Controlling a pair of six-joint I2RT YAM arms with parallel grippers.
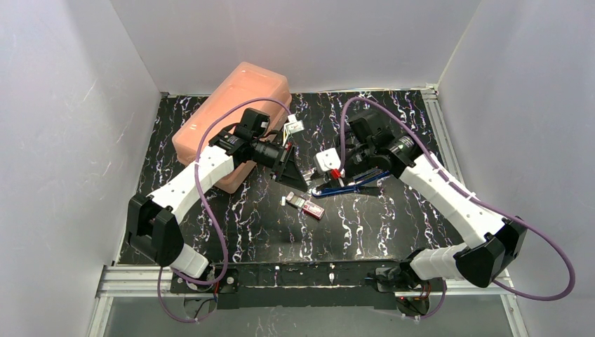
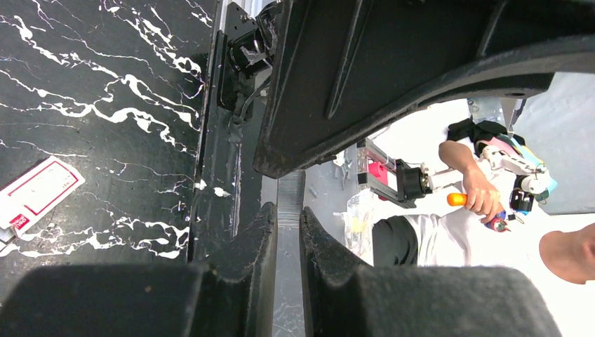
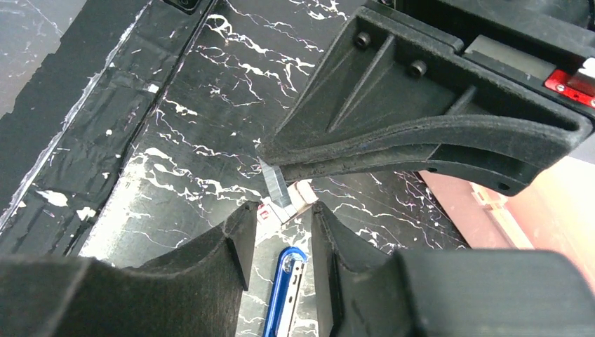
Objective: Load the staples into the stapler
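The staples box (image 1: 309,206), small and pink-red with a pale label, lies open on the black marbled mat; it also shows in the left wrist view (image 2: 38,191) and behind my right fingers (image 3: 300,198). My left gripper (image 1: 300,177) (image 2: 288,210) is shut on a grey strip of staples (image 2: 290,193) (image 3: 273,184), held above the mat just past the box. The blue stapler (image 1: 354,184) (image 3: 284,295) lies open on the mat, its metal channel facing up. My right gripper (image 1: 330,179) (image 3: 281,210) is open, its fingers high above the mat.
A large salmon-pink plastic case (image 1: 235,119) stands at the back left beside my left arm. A small white piece (image 1: 295,126) lies by the left end of the staples box. White walls close in the mat on three sides.
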